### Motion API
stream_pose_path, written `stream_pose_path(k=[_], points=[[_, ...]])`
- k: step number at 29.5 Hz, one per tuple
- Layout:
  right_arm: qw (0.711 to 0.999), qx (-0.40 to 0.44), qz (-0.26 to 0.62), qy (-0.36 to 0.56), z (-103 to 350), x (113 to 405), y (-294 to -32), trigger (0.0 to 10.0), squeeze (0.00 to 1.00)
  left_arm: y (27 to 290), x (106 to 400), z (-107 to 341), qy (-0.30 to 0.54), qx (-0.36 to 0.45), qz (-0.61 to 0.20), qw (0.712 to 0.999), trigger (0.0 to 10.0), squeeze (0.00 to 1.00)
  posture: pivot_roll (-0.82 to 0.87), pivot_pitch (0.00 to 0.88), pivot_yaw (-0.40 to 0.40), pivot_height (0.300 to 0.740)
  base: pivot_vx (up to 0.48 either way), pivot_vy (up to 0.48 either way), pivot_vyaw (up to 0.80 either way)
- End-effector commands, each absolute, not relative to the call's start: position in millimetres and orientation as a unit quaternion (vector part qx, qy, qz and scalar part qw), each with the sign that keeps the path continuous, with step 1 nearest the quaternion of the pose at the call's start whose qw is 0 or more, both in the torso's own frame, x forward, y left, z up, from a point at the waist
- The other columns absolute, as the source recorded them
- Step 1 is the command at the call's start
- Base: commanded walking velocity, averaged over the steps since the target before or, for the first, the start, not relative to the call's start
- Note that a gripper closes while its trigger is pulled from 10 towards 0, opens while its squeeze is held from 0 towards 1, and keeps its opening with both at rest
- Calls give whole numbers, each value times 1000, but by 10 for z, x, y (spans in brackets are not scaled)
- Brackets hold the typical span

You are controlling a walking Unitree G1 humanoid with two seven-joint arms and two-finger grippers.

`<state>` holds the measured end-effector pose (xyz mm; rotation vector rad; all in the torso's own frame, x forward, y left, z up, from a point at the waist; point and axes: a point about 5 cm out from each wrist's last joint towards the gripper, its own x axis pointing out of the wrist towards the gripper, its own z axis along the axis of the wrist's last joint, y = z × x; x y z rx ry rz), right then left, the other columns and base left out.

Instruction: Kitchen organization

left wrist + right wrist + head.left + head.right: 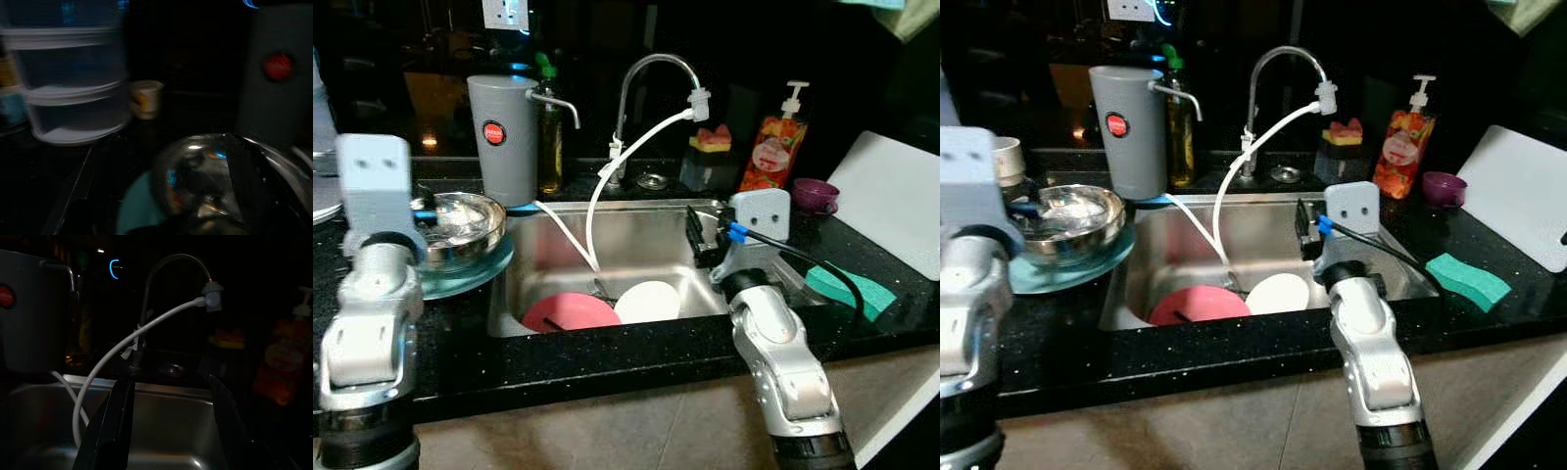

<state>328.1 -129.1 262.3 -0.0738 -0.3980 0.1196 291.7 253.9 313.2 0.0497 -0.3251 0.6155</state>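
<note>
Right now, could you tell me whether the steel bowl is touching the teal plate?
Touching. The left eye view shows the steel bowl sitting directly on the teal plate, whose rim shows beneath it.

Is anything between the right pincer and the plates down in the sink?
No: the white hose drops from the faucet into the sink off to the left, ending by the pink plate and white plate. The open right pincer hovers above them.
</note>
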Motion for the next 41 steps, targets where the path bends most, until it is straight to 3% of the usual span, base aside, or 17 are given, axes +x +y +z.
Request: stream_pose_path(k=[1,7,13,17,27,37,41], points=[[978,-32,65,-198,2616,3296,-1271,10000,0,2629,2866,3053,-143,2,339,930,10000,0,191,50,-122,740,0,0,0],[978,-30,74,-194,2590,3308,-1237,10000,0,2794,2810,2942,-112,-36,382,917,10000,0,204,54,-124,740,0,0,0],[977,-25,80,-195,2585,3323,-1190,10000,0,2731,2976,2815,-86,-113,316,938,10000,0,206,49,-124,740,0,0,0],[976,-26,82,-198,2600,3317,-1183,10000,0,2657,3046,2853,-97,-83,280,952,10000,0,207,49,-124,740,0,0,0],[975,-26,77,-206,2622,3298,-1203,10000,0,2590,3033,3084,-165,-9,295,941,10000,0,182,33,-105,740,0,0,0],[975,-27,80,-207,2617,3293,-1189,10000,0,2146,3211,2918,-140,-26,188,972,10000,0,167,26,-104,740,0,0,0],[975,-28,79,-206,2613,3293,-1198,10000,0,2153,3206,2878,-136,-25,199,970,10000,0,167,26,-104,740,0,0,0]])
